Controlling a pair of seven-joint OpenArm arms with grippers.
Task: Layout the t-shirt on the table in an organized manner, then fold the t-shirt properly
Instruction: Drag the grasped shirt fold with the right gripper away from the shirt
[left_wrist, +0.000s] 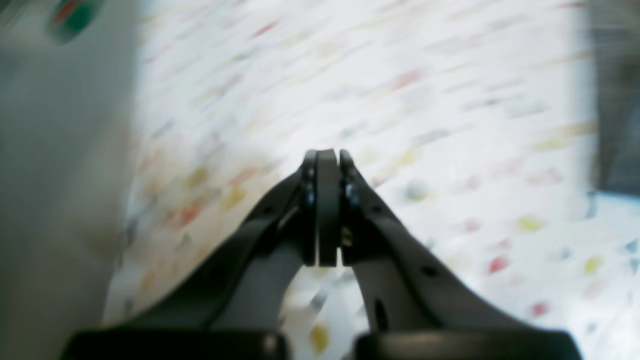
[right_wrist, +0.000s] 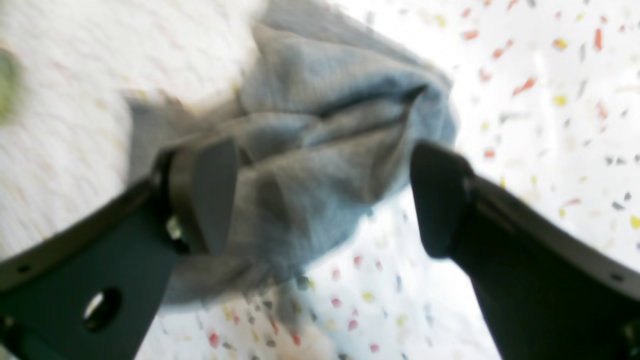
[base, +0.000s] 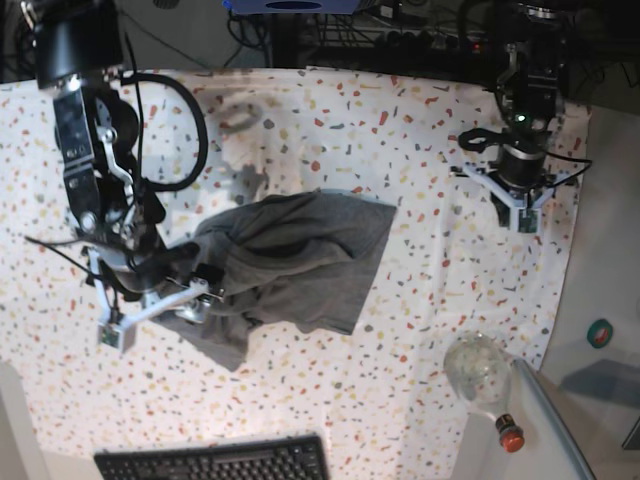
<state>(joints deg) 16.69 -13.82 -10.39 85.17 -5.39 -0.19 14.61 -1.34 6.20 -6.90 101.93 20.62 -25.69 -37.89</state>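
The table (base: 430, 150) fills most of the base view, covered in white cloth flecked with red, yellow and grey. Along the top edge of that view runs a dark band of cables and equipment. A black keyboard (base: 215, 462) sits at the bottom edge, partly cut off, and a clear bottle with a red cap (base: 483, 380) lies at the lower right, near the table's edge.

The t-shirt (base: 300, 265) lies crumpled left of centre, bunched into folds, with its neck and sleeves hard to pick out. The right gripper (right_wrist: 320, 200) is at the shirt's left edge in the base view; in its own wrist view the jaws stand wide apart with grey cloth between them, lying on the table beyond the fingers.

The left gripper (left_wrist: 327, 165) is at the upper right of the base view, well apart from the shirt, its jaws pressed together on nothing. Its wrist view is smeared, showing speckled cloth, a vague pale shape at the left, a green-and-red object at the upper left and a dark grey shape at the right edge.
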